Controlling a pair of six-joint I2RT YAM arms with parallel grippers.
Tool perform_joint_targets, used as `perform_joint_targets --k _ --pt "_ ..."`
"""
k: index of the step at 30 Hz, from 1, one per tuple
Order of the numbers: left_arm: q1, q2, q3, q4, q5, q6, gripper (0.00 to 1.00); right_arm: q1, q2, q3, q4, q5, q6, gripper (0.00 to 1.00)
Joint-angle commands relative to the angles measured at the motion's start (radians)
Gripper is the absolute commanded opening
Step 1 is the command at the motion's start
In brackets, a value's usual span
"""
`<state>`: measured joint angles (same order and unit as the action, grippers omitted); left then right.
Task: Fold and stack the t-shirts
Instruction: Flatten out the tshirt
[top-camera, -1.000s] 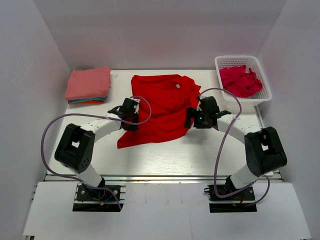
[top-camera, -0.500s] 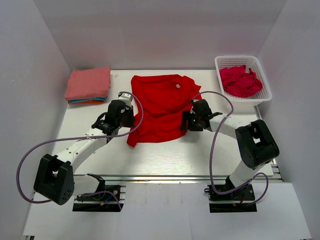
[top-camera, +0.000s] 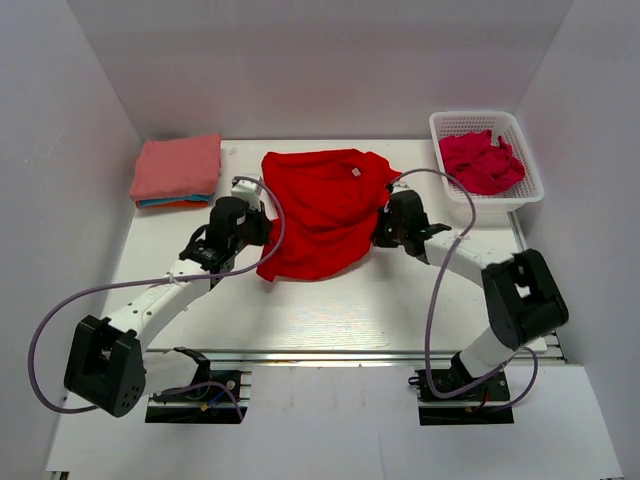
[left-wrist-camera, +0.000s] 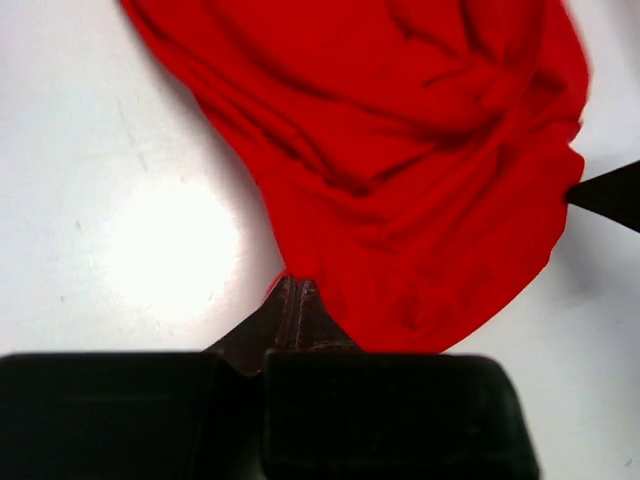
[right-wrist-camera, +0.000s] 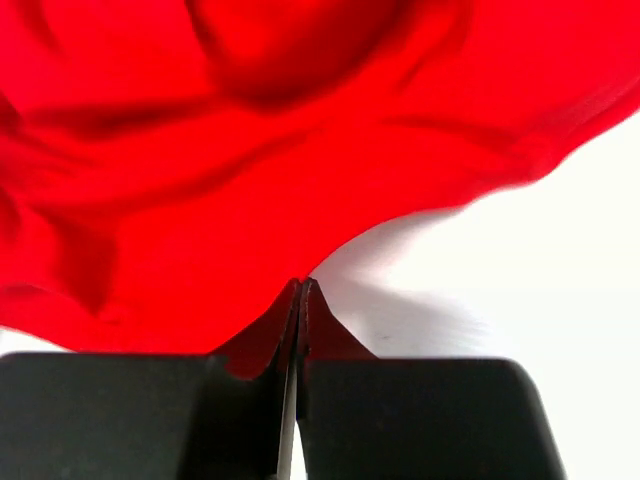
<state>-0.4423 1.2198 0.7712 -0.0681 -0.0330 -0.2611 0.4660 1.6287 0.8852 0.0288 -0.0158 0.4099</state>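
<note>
- The red t-shirt (top-camera: 325, 205) lies mid-tabletop (top-camera: 330, 320), its lower hem bunched up.
- The left jaws, pressed together, pinch its left edge, and the right jaws pinch its right edge.
- Open tabletop lies between the hem and the arm bases.
- The folded t-shirt stack (top-camera: 178, 168) sits far left and the white basket (top-camera: 472, 122) of crimson-pink shirts (top-camera: 480, 162) far right, both well apart.

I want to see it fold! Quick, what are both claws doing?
Left claw: closed, pinching the red t-shirt.
Right claw: closed on it too.

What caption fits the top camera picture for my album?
Both jaws pinch the edges of a bright red cloth t-shirt.
</note>
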Motion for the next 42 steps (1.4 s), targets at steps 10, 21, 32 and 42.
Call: perform_joint_targets --k 10,21,32,42 --pt "0.004 -0.137 0.328 0.206 -0.183 0.074 0.0 -0.001 -0.437 0.208 0.216 0.359 -0.27 0.0" --pt "0.004 -0.155 0.624 0.298 -0.212 0.21 0.0 -0.003 -0.466 0.668 0.188 0.212 -0.529 0.0" --pt "0.004 -0.255 0.839 0.214 -0.102 0.276 0.0 -0.004 -0.547 0.923 0.105 0.027 -0.583 0.0" --pt "0.004 -0.339 0.948 0.143 0.013 0.235 0.0 -0.004 -0.624 1.025 0.045 -0.113 -0.546 0.0"
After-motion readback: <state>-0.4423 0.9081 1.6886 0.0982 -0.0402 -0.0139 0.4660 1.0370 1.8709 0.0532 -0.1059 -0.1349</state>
